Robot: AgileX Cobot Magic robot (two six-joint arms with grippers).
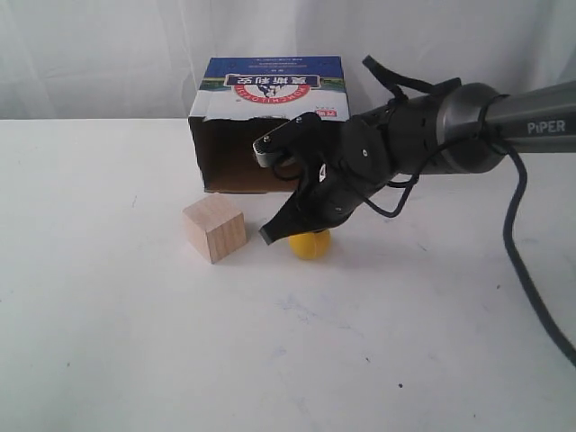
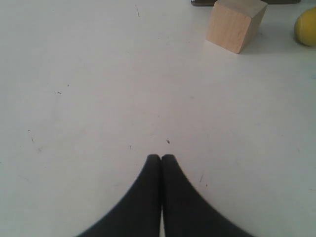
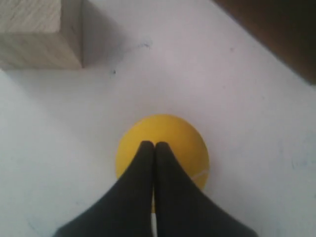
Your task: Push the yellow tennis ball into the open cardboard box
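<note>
The yellow tennis ball (image 1: 310, 245) rests on the white table just in front of the open cardboard box (image 1: 263, 94), whose dark mouth faces the ball. My right gripper (image 1: 270, 235) hangs directly over the ball, fingers pressed together and empty; in the right wrist view its tip (image 3: 153, 145) lies above the ball (image 3: 168, 132), and whether it touches is unclear. The left gripper (image 2: 161, 157) is shut on nothing, fairly high over bare table, with the ball (image 2: 306, 27) far off at the picture's edge. The left arm is outside the exterior view.
A pale wooden cube (image 1: 214, 228) stands left of the ball, close to the box's front left corner; it also shows as the cube (image 2: 234, 22) and the cube (image 3: 37, 34). The right arm's black cable (image 1: 522, 261) trails along the right side.
</note>
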